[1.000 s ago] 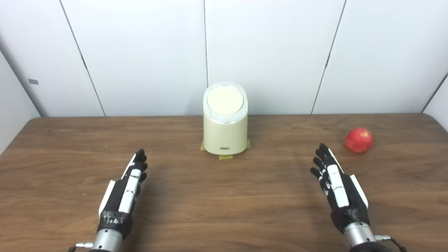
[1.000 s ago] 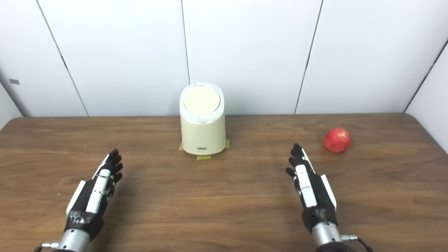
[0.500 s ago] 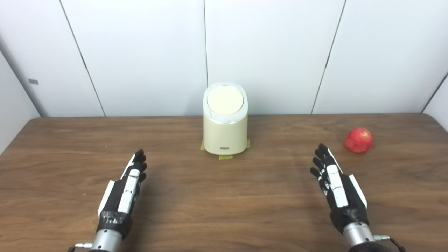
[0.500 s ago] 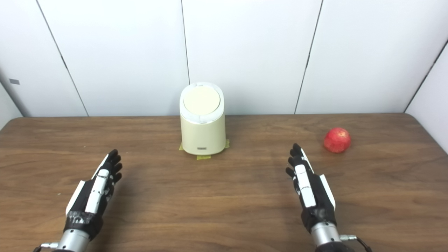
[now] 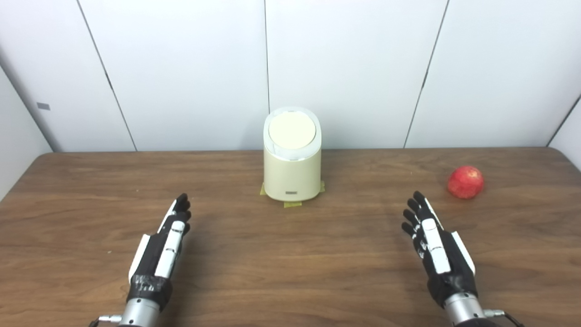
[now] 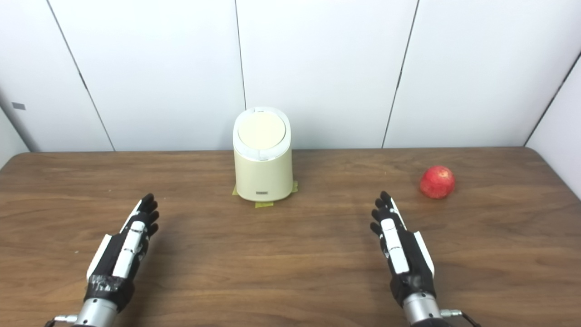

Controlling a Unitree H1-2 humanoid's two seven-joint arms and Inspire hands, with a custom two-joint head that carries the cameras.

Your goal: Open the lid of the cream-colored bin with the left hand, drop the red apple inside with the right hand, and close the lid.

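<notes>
Table [image 5: 290,272] wood, fills the lower half of my view. Bin [image 5: 292,163] upright at 12 o'clock, far centre, on tape tabs [image 5: 292,204]; lid [image 5: 292,130] shut flat. My left hand [image 5: 160,252] at 7 o'clock, above table, holding nothing, fingers [image 5: 180,211] straight, side by side with slight gaps, pointing at 1 o'clock. My right hand [image 5: 438,247] at 5 o'clock, empty, fingers [image 5: 414,211] extended and fanned a little, pointing at 11 o'clock. Apple [image 5: 465,182] at 2 o'clock on table, near right fingertips, not touching; well apart from bin.

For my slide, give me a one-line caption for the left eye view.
Both open hands, left hand and right hand, wait before the closed cream bin; the red apple sits at far right.
</notes>
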